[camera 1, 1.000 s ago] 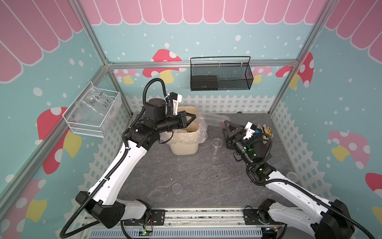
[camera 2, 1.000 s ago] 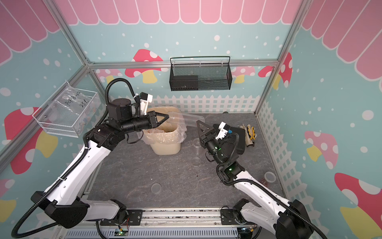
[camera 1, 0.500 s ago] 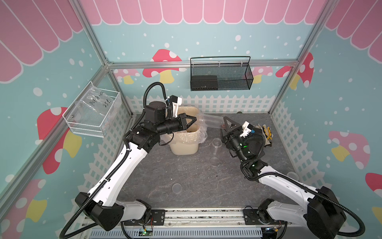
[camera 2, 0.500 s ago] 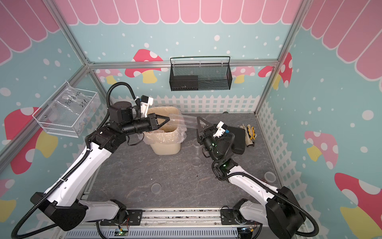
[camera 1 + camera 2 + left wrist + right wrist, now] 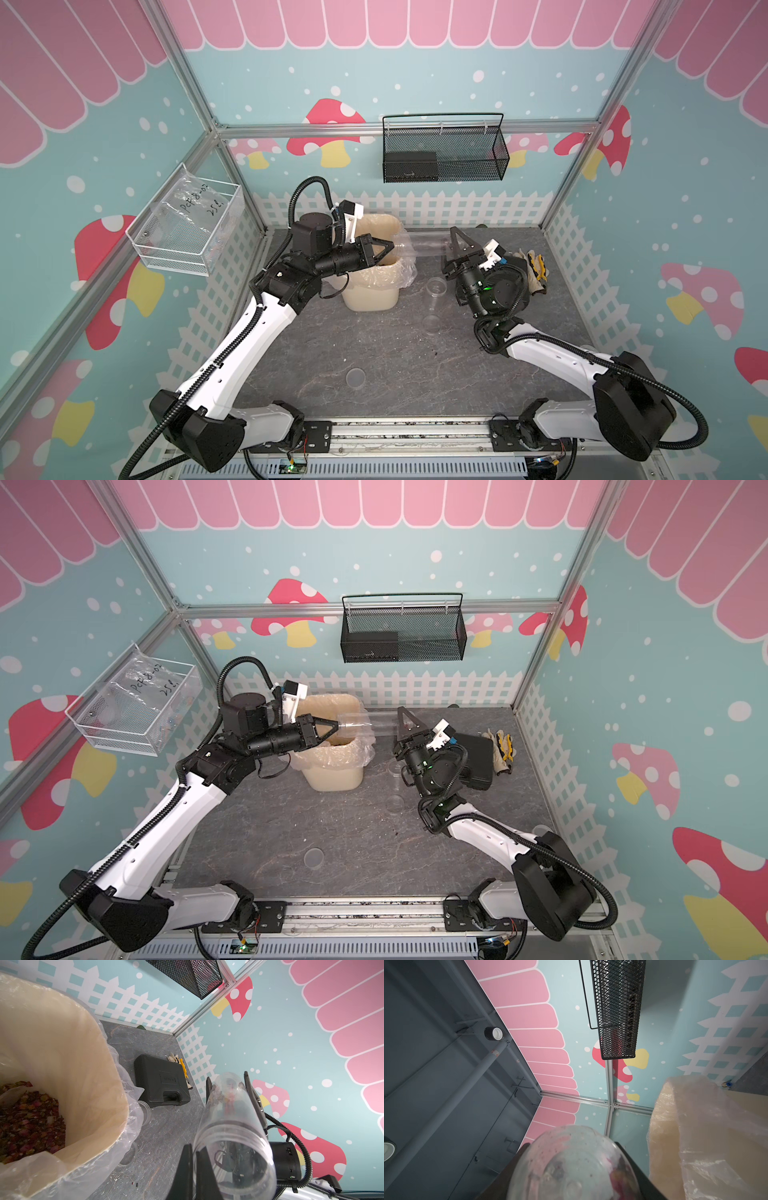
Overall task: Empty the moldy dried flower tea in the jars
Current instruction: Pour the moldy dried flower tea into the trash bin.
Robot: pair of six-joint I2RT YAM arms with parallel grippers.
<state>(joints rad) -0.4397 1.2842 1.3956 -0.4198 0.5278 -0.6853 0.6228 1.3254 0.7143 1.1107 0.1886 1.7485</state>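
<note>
Crowding the right end effector (image 5: 572, 1145), the smeared jar (image 5: 571, 1174) obscures any contact.

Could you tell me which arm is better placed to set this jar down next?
Probably the right: the right gripper straddles the jar at its base and sits nearer the other jars. The left gripper only pinches the rim.
</note>
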